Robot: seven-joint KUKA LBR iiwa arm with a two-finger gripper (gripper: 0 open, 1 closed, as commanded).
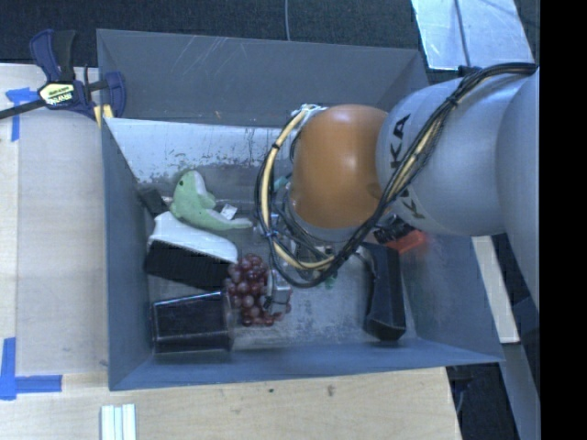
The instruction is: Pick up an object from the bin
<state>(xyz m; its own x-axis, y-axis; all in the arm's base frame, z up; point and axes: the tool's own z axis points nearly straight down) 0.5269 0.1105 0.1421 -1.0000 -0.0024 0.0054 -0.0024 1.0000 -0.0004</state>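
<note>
Grey metal bin (128, 246): the claw (277, 291), its grip impossible to tell beneath the orange wrist cover (335, 168), hangs beside a dark-red grape bunch (248, 287) mid-bin. A clean pick likely means centring on it, clear of the black box (191, 324).

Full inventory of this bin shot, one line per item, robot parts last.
bin: 1, grey, middle of view
toy: 1, green, soft, upper left of floor
white thing: 1, white, just below the toy, touching it
block: 1, black, left side, below the white thing
box: 1, black, shiny, lower left corner
grapes: 1 bunch, dark red, mid floor, right of block and box
handle: 1, black, long, right side of floor
orange bit: 1, orange, by the handle's top, mostly hidden by the arm; kind unclear
arm: 1, grey, in from the right
cover: 1, orange, on the wrist, over mid bin
cables: several, yellow and black, looped round the cover
</note>
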